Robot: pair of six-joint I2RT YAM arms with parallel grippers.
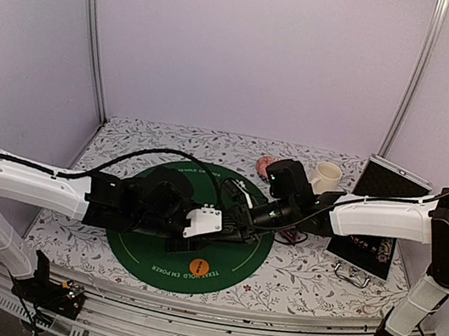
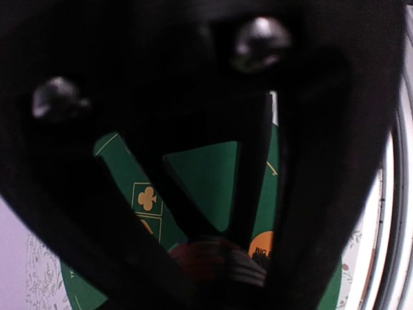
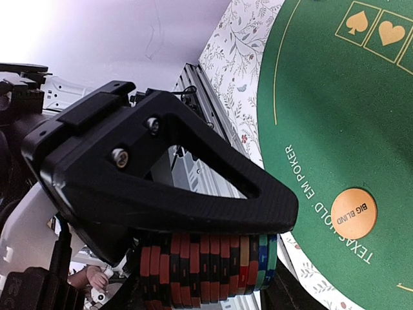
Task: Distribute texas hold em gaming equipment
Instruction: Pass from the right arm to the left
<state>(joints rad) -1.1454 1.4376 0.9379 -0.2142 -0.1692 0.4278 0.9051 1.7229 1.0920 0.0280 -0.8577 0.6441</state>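
My right gripper (image 3: 271, 265) is shut on a sideways stack of poker chips (image 3: 206, 268), mostly red-and-black striped, with green and blue ones at its end. It hangs above the round green poker mat (image 1: 151, 246). In the top view both grippers meet over the mat's right half, left gripper (image 1: 226, 233) just left of right gripper (image 1: 246, 217). The left wrist view is dark; my left gripper (image 2: 222, 242) is part open and empty, with reddish striped chips (image 2: 206, 258) seen between its fingers. An orange Big Blind button (image 1: 200, 265) lies on the mat's near edge, and the same button (image 3: 353, 213) shows in the right wrist view.
A cream mug (image 1: 326, 176) and a pink-patterned bowl (image 1: 266, 166) stand behind the mat at the back right. An open black case (image 1: 368, 222) lies on the right under the right arm. A metal rail (image 1: 207, 320) runs along the table's near edge.
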